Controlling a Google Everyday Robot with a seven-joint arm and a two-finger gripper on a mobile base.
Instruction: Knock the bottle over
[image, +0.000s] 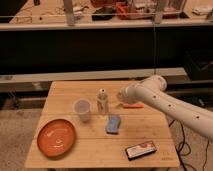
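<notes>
The bottle (102, 101) is small, slim and clear with a white cap, and stands upright near the middle of the wooden table (65, 90). A wider translucent plastic cup (82, 109) stands just to its left. My gripper (121, 96) is at the end of the white arm that reaches in from the right. It is a short way to the right of the bottle, at about the height of its upper half, and apart from it.
An orange plate (56, 137) lies at the front left. A blue sponge-like object (113, 124) lies in front of the bottle. A dark flat packet (141, 149) lies at the front right. A thin orange object (133, 106) lies under the arm.
</notes>
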